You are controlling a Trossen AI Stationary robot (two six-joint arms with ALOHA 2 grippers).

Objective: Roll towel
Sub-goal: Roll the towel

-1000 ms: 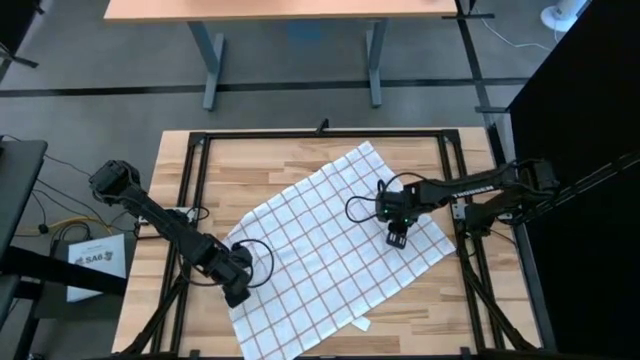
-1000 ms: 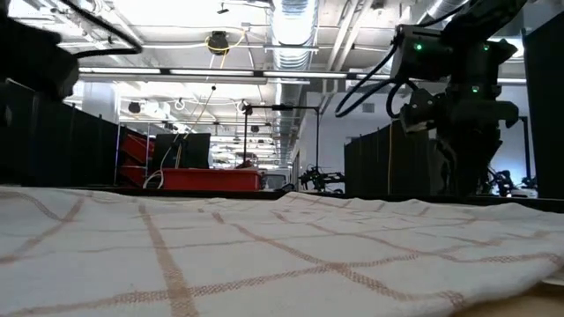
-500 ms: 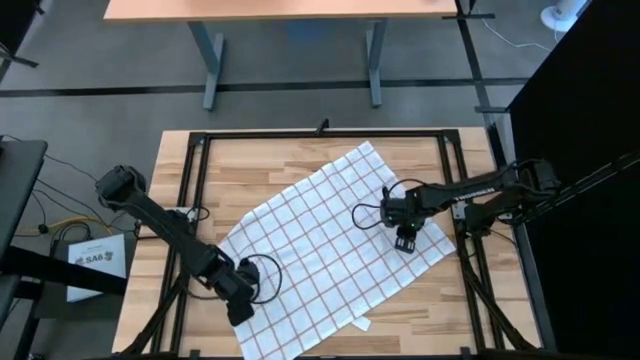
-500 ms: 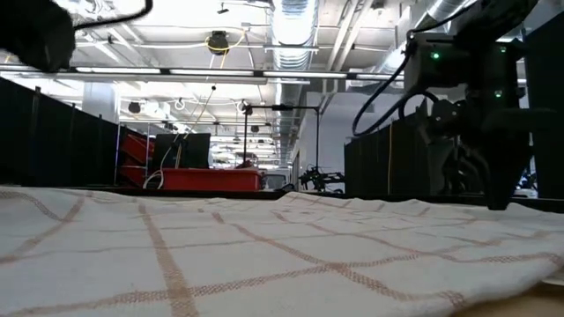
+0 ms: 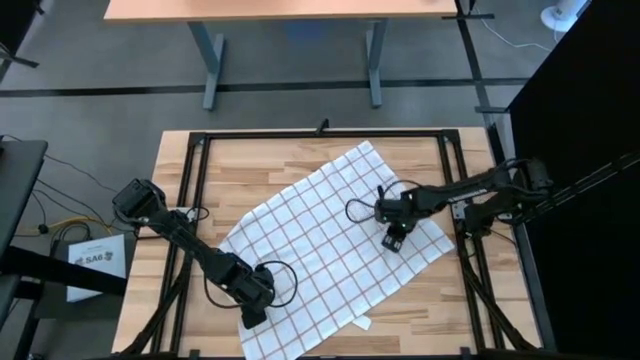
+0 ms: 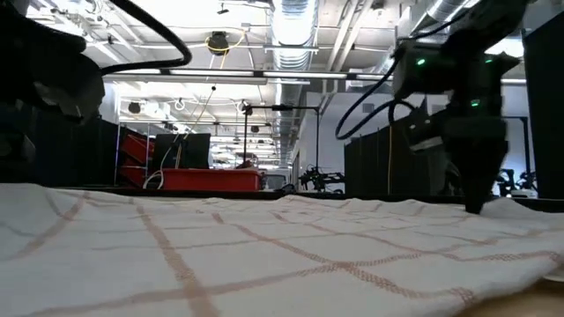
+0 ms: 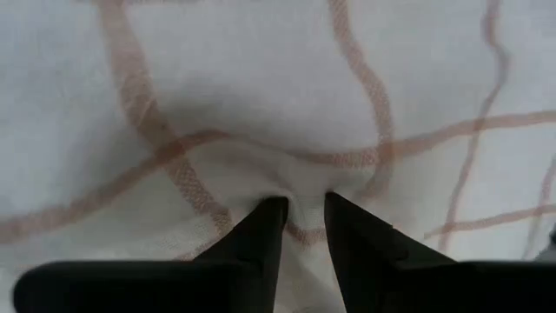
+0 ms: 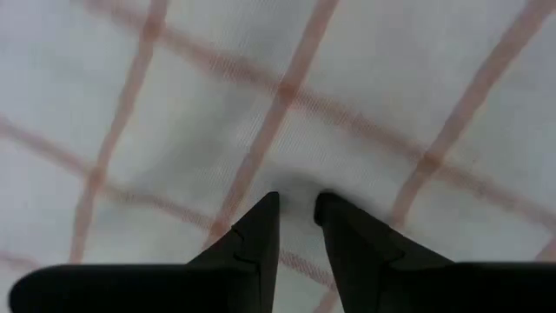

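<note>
The towel (image 5: 320, 240), white with a grid of thin reddish-brown lines, lies spread flat and slantwise on the wooden table; its small white tag (image 5: 362, 323) sticks out at the near edge. My left gripper (image 5: 250, 317) stands on the towel's near left corner area, pointing steeply down, its fingers (image 7: 261, 228) shut on a pucker of cloth. My right gripper (image 5: 392, 242) points straight down on the towel's right part, a little in from its right corner, and is nearly shut at the cloth (image 8: 297, 200). The low view shows it standing on the towel (image 6: 476, 204). My left gripper pinches a small raised pucker of the towel (image 7: 302, 187) between its two fingertips, coming steeply from above. Creases run in toward the tips; the cloth around it lies on the table. My right gripper comes from above, with both fingertips (image 8: 261, 217) set on the flat towel and a narrow strip of cloth (image 8: 298, 184) between them. The cloth around the tips is only slightly dimpled and lies on the table.
Black frame rails (image 5: 190, 200) run along the table's left, far and right sides. Bare wood (image 5: 230, 170) shows at the far left and at the near right (image 5: 440, 310). A desk (image 5: 290, 10) stands beyond the far edge.
My left gripper has gone toward the table's near edge and a little right, sinking onto the towel's near left corner area. My right gripper has sunk onto the towel and rolled about its own axis. The towel lies as before.
</note>
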